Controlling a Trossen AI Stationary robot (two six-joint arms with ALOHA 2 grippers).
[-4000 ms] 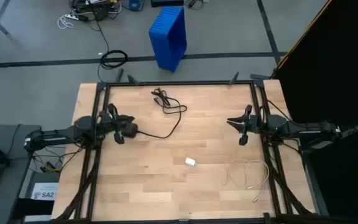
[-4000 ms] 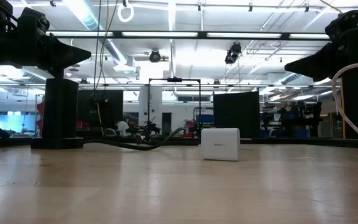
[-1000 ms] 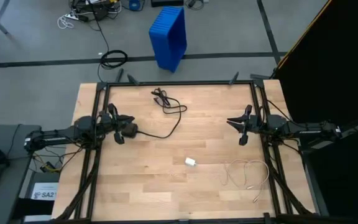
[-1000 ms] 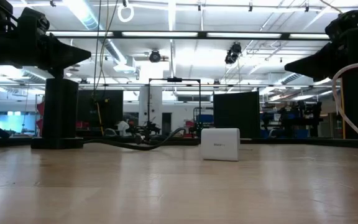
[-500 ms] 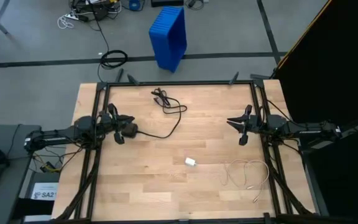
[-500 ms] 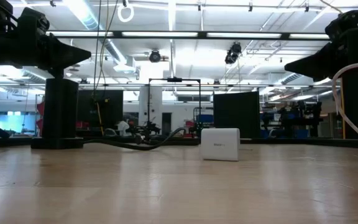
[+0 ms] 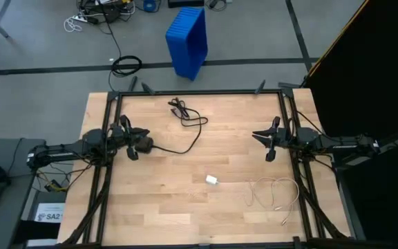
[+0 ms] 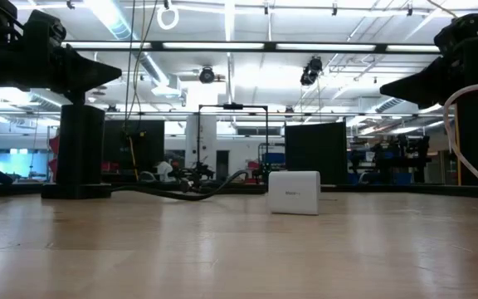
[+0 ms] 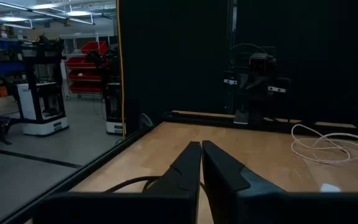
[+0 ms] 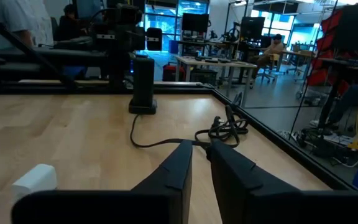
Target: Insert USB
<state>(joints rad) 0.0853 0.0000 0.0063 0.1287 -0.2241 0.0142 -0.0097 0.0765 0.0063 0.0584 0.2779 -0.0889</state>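
A small white charger block lies flat on the wooden table near its middle; it also shows in the low view and the right wrist view. A thin white cable lies looped at the near right. A black cable lies coiled at the far middle, and its tail runs toward the left arm. My left gripper hovers shut over the table's left side, and its fingers point at the right arm. My right gripper hovers shut at the right side.
A black frame rail runs round the table. A blue crate and coiled cables sit on the floor beyond the far edge. Bare wood lies between the two arms. A dark curtain stands to the right.
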